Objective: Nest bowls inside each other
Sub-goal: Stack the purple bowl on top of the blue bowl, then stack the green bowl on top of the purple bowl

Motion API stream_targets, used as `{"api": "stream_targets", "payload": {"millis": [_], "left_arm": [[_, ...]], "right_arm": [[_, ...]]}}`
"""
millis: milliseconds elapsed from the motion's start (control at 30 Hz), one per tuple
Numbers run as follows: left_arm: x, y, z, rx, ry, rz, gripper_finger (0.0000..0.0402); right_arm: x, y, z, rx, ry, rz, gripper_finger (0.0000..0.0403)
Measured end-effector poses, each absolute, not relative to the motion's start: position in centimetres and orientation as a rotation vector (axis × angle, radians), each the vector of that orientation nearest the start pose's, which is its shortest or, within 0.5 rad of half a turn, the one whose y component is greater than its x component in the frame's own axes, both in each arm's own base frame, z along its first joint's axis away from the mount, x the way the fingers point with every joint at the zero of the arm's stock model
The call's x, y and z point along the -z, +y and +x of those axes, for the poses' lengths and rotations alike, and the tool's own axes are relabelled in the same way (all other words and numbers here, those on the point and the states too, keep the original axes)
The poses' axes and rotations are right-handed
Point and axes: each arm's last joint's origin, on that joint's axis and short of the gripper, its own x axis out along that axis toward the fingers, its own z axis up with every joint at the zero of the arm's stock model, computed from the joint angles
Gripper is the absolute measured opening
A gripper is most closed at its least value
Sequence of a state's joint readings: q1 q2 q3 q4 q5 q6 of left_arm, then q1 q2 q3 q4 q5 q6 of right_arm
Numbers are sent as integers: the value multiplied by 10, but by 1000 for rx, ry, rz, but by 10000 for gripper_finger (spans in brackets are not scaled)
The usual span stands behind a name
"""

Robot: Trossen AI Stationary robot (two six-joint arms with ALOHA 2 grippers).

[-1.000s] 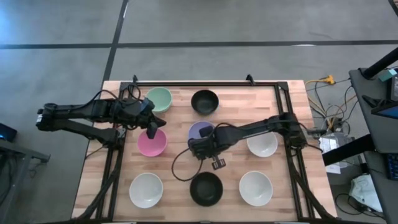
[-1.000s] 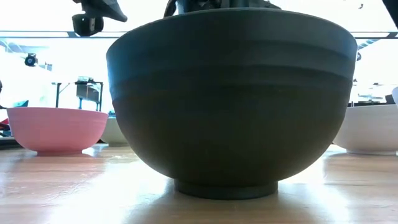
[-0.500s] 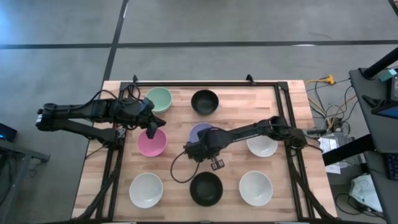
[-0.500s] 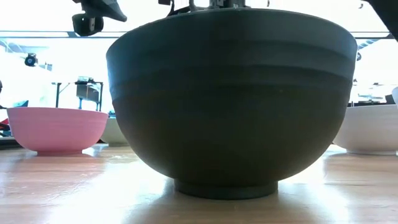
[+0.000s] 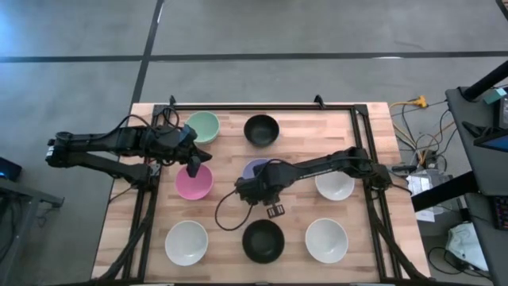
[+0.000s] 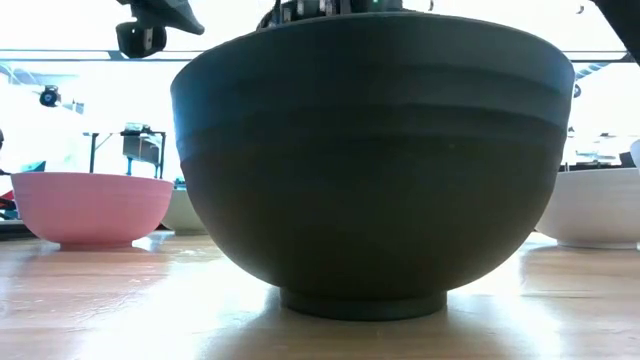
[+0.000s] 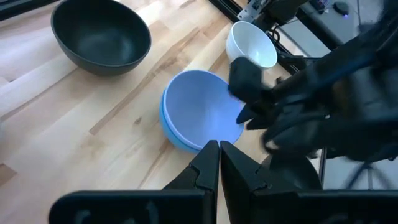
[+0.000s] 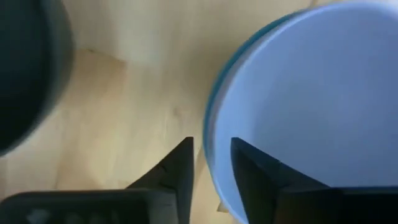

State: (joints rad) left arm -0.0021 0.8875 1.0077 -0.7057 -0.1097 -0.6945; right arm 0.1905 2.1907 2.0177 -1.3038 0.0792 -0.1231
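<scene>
Bowls are spread singly over the desk [image 5: 230,135], except the lavender bowl [image 5: 255,168], which sits nested in a blue bowl [image 7: 171,129] at the centre. Right jaws [image 8: 210,163] are slightly parted beside the lavender rim, not touching it. Left jaws [image 7: 219,163] are closed on nothing, above the far rim of the pink bowl [image 5: 193,183]. Two black bowls [image 5: 263,241] and a mint bowl [image 5: 202,126] stand apart.
</scene>
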Motion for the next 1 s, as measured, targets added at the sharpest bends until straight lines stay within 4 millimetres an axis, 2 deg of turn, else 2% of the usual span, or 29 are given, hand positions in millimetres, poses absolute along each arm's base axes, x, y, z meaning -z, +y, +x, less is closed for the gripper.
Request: {"api": "stream_targets", "payload": {"millis": [200,367,500,600,767,1000], "left_arm": [[-344,3,170,-302,524,-641,0],[-343,3,171,-299,530,-647,0],[-338,2,179,-308,559,-644,0],[-332,2,188,-321,596,-640,0],[-318,5,206,-374,656,-624,0],[-302,41,225,-537,705,-672,0]], "right_arm": [[-289,75,413,-158,1355,-265,131],[-339,68,379,-78,1244,-145,131],[-364,63,353,-10,1057,-12,120],[-370,61,331,39,916,53,110],[-364,54,290,54,729,180,95],[-355,44,249,7,293,383,77]]}}
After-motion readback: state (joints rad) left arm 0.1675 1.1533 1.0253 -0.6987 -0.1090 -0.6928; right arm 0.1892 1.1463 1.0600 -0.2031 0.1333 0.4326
